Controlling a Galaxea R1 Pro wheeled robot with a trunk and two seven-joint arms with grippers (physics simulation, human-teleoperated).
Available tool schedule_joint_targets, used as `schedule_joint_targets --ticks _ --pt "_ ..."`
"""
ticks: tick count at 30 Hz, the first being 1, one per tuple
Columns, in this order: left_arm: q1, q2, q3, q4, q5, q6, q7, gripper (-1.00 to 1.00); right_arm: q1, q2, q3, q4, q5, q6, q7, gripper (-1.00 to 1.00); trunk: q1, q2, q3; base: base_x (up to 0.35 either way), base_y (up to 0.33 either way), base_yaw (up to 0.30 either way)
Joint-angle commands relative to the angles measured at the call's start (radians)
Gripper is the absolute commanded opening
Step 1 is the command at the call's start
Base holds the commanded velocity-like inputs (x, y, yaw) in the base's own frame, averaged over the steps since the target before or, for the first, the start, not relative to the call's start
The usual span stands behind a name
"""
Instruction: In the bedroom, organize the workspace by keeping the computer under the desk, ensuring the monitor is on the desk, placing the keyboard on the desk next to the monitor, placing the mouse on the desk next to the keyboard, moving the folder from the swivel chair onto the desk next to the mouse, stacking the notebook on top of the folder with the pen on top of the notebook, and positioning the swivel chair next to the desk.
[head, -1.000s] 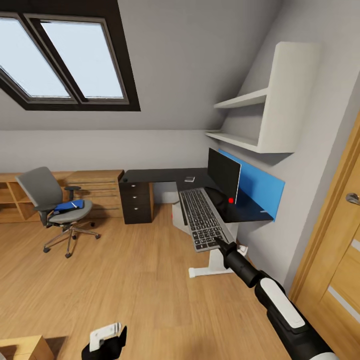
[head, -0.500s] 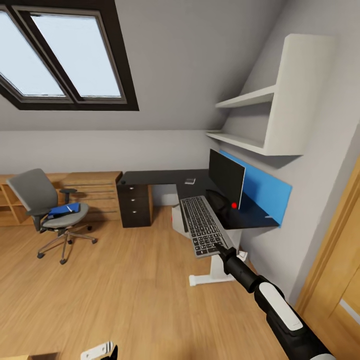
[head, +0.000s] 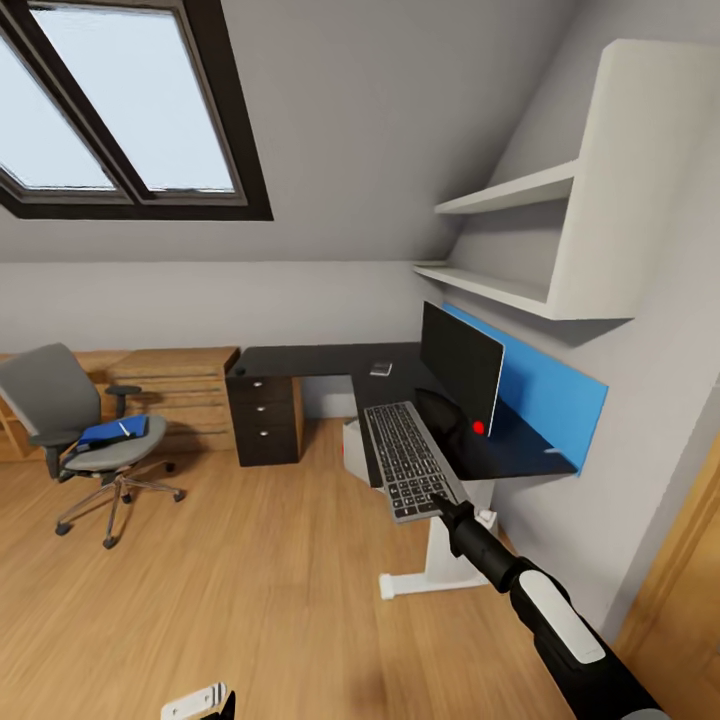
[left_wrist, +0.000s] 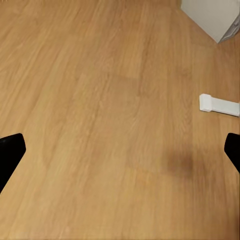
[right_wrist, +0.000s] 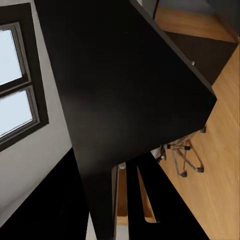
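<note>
- Gripping the keyboard (head: 405, 458) by its near edge, the right gripper (head: 441, 502) is holding it over the desk (head: 320, 358), just left of the monitor (head: 460, 365).
- Hanging over bare floor (left_wrist: 100, 100), the left gripper (left_wrist: 120, 150) is showing released jaws.
- Sitting far left, the swivel chair (head: 70, 420) is carrying blue items.

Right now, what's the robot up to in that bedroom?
The right end effector holds the keyboard by its near end, over the front edge of the desk beside the monitor. Whether the keyboard rests on the desktop can't be told. The left end effector is open, empty, over bare floor. Blue flat items with the pen on top lie on the swivel chair seat, away from the desk.
</note>
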Motion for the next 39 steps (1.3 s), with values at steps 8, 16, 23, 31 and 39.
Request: schedule_joint_targets --ticks 8,16,23,31,39 --pt "0.0 0.002 -0.001 -0.001 0.008 -0.003 0.005 1.0 -0.001 0.001 0.002 0.004 -0.01 -0.001 0.002 -1.0 0.001 -0.001 -0.001 0.329 0.0 0.0" --pt "0.0 0.002 0.0 -0.001 0.009 -0.003 0.005 1.0 -0.001 0.001 0.004 0.006 -0.012 0.001 0.001 -1.0 0.001 -0.001 -0.001 0.329 0.0 0.0" --pt "0.0 0.003 0.0 -0.001 0.009 -0.003 0.005 1.0 -0.001 0.003 0.004 0.007 -0.011 -0.001 0.002 -1.0 0.001 -0.001 -0.001 0.329 0.0 0.0" --pt "0.0 0.003 0.001 -0.001 0.01 -0.003 0.005 1.0 -0.002 0.023 0.011 0.042 -0.005 -0.003 -0.008 -1.0 0.001 -0.001 -0.001 0.329 0.0 0.0" --pt "0.0 0.003 0.001 -0.001 0.01 -0.003 0.005 1.0 -0.002 0.05 0.011 0.045 -0.006 -0.004 -0.049 -1.0 0.001 -0.001 -0.001 0.329 0.0 0.0"
